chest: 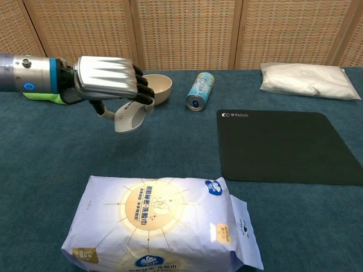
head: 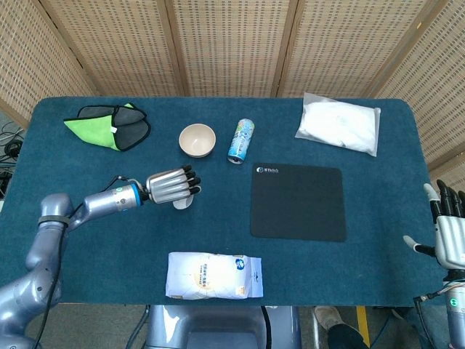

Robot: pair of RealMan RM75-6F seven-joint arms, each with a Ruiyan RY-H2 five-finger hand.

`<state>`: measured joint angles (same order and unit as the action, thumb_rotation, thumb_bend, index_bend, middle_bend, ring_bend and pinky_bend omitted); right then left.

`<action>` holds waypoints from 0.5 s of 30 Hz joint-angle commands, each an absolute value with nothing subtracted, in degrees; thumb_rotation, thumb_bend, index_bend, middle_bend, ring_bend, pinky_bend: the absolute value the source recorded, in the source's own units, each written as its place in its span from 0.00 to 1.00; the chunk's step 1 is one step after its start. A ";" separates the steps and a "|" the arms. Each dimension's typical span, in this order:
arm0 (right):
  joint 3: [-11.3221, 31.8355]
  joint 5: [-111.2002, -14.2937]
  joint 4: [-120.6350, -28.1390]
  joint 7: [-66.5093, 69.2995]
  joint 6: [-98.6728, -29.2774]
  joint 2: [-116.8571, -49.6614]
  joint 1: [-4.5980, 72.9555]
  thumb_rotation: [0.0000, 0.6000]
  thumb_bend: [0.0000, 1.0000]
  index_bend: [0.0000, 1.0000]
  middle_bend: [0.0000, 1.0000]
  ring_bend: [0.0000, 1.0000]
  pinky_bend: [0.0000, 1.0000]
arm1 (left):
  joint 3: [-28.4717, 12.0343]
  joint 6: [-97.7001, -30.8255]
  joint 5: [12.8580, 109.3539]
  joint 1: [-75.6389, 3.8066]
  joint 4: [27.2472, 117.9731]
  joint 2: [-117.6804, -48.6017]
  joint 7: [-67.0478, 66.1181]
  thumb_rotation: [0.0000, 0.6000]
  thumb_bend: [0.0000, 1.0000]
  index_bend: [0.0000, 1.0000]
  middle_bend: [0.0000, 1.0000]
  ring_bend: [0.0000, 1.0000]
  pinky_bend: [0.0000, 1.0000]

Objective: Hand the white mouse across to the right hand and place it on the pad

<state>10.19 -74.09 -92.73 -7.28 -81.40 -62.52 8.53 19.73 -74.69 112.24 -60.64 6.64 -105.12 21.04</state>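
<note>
My left hand (head: 171,186) (chest: 108,79) holds the white mouse (head: 183,202) (chest: 129,117) from above, lifted off the table at centre left; the fingers curl over it and hide its top. The black mouse pad (head: 298,201) (chest: 286,145) lies flat to the right of centre with nothing on it. My right hand (head: 450,234) stands open at the table's right edge, fingers up and apart, holding nothing; the chest view does not show it.
A tissue pack (head: 213,275) (chest: 161,228) lies at the front. Behind are a beige bowl (head: 197,139) (chest: 154,88), a lying can (head: 240,140) (chest: 200,90), green and grey cloths (head: 107,125) and a white bag (head: 338,124) (chest: 309,80).
</note>
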 commanded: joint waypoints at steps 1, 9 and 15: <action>10.34 -73.73 -92.47 -6.60 -81.22 -62.27 8.41 1.00 0.00 0.00 0.00 0.00 0.00 | 20.91 -72.89 113.42 -63.13 6.88 -107.06 20.72 1.00 0.25 0.67 0.45 0.38 0.40; 10.61 -72.37 -91.43 -5.07 -80.63 -61.83 8.04 1.00 0.00 0.00 0.00 0.00 0.00 | 24.05 -69.55 116.25 -66.29 6.10 -110.11 20.34 1.00 0.21 0.67 0.45 0.38 0.40; 10.93 -71.35 -90.69 -4.25 -80.26 -61.63 7.86 1.00 0.00 0.00 0.00 0.00 0.00 | 24.93 -68.26 116.86 -67.98 5.51 -111.65 20.91 1.00 0.20 0.67 0.45 0.38 0.40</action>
<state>10.89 -71.41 -90.76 -4.31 -80.31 -61.65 7.88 24.80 -68.41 116.76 -67.80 5.62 -111.48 20.84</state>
